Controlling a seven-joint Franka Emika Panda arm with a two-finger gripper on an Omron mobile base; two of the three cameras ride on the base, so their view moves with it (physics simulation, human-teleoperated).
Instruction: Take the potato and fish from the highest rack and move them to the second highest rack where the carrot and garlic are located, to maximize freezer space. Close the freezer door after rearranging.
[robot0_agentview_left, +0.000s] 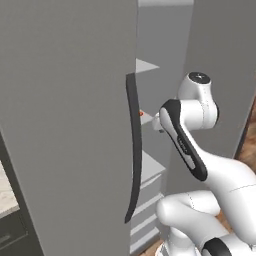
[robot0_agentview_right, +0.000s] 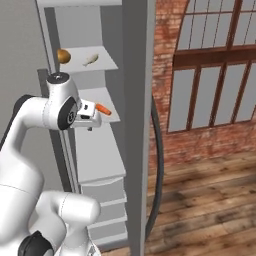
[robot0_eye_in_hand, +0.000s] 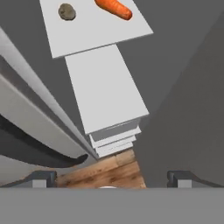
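Evidently the first pick is still to come: the wide-open two-finger gripper (robot0_eye_in_hand: 111, 178) is empty, with the rounded golden-brown potato (robot0_agentview_right: 63, 55) at eleven o'clock awaiting an upward reach.

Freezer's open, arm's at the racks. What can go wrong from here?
1. The open end effector sits level with the carrot shelf; potato and fish lie one rack up, so it might grab the wrong item.
2. The round potato could roll when nudged.
3. The elbow is near the door.
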